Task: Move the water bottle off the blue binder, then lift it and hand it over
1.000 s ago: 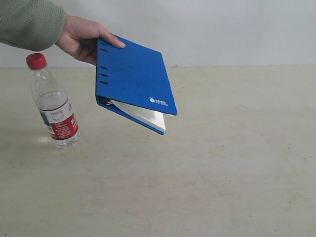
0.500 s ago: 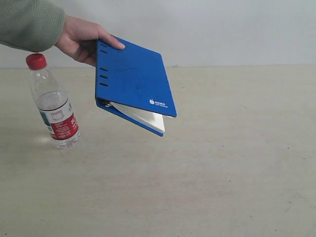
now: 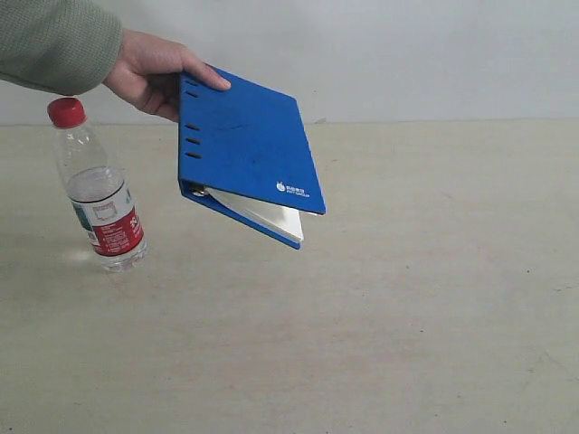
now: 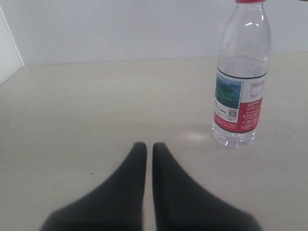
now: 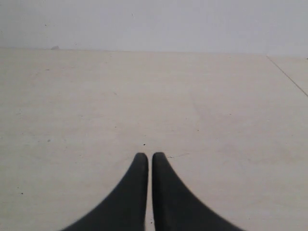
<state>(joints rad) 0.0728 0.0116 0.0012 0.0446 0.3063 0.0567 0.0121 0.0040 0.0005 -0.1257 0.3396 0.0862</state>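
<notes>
The water bottle (image 3: pixel 98 190) stands upright on the table at the left, clear with a red cap and red-and-white label; the left wrist view also shows the water bottle (image 4: pixel 240 82). A person's hand (image 3: pixel 149 72) holds the blue binder (image 3: pixel 244 149) tilted in the air, to the right of the bottle, its white pages hanging slightly open. Neither gripper appears in the exterior view. My left gripper (image 4: pixel 149 147) is shut with nothing in it, low over the table and well short of the bottle. My right gripper (image 5: pixel 150 157) is shut and empty over bare tabletop.
The beige table (image 3: pixel 362 316) ends at a pale wall (image 3: pixel 407 54) behind. The person's green sleeve (image 3: pixel 54 41) reaches in from the upper left.
The hand and binder shifted very slightly to the right. The bottle and my left gripper have not moved; my right gripper has moved lower and to the side, and turned.
</notes>
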